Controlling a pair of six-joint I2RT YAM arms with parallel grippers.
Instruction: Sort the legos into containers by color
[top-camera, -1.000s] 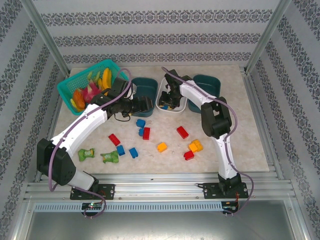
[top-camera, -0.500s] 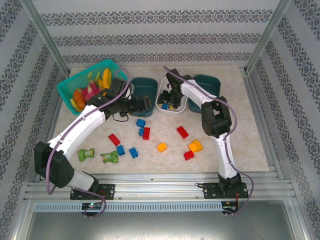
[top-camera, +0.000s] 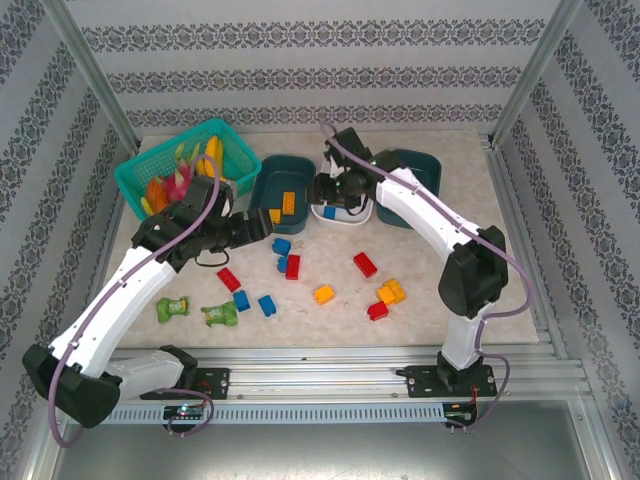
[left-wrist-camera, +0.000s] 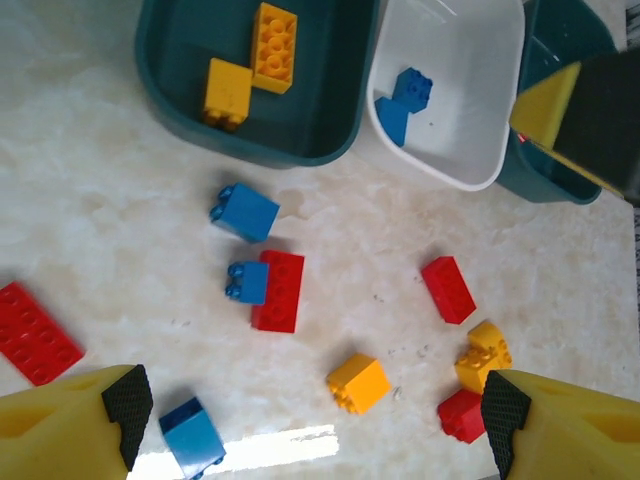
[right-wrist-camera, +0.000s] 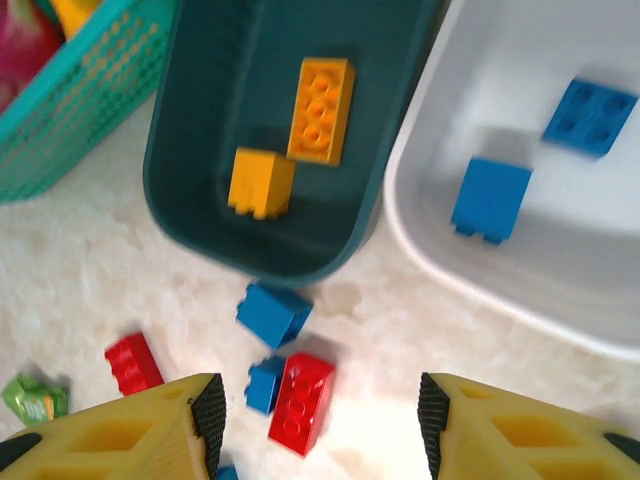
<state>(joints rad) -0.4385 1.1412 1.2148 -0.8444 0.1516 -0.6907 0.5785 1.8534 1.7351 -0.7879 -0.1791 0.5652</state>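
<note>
Here, studded red, blue and yellow-orange legos under left pincer and right pincer, both spread.

Bright, even light; right wrist view slightly blurred

Table: beige, marbled. Walls: white with grey floral bands. Left tub dark teal, two yellow-orange bricks inside. Middle tub white, two blue bricks inside. Right tub dark teal. Loose bricks: red, blue, yellow-orange. Basket bright teal mesh. Packets green
</note>
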